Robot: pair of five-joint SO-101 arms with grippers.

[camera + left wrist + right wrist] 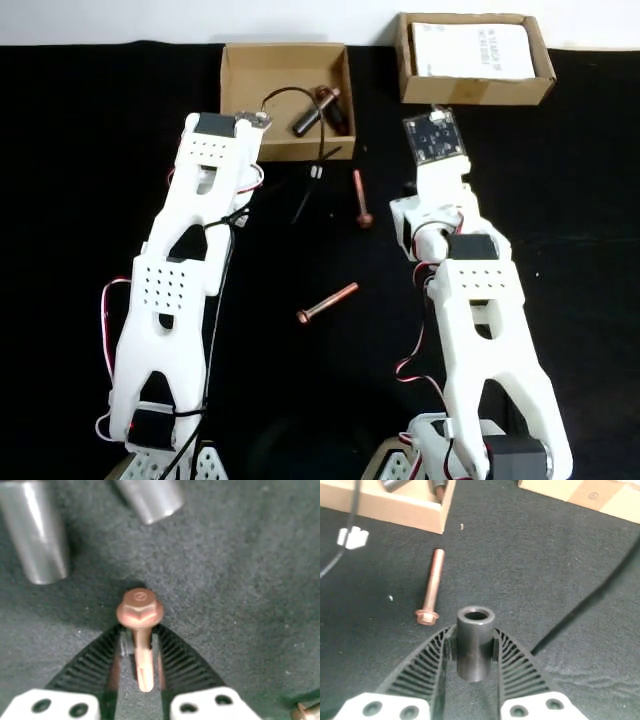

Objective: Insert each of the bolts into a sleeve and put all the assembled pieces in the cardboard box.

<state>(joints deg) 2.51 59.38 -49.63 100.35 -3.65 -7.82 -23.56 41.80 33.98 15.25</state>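
At the left pincer: it was clamped on the shank of a copper-coloured hex-head metal bolt, head outward, shank end back toward the wrist.
Beyond that bolt: two grey metal sleeves lay on the black bench.
At the right pincer: it was clamped round the wall of a dark cylindrical metal sleeve, bore open and unblocked.
Loose on the bench: two more copper-coloured bolts, one mid-bench, one nearer.
Far left: an open brown cardboard box held dark pieces.
Bolt handling: likely stiff, light and smooth-shanked. It was best held just under the flange, leaving the shank free to enter.
Sleeve handling: likely rigid and prone to roll or slip. It was best held mid-wall, clear of the bore.
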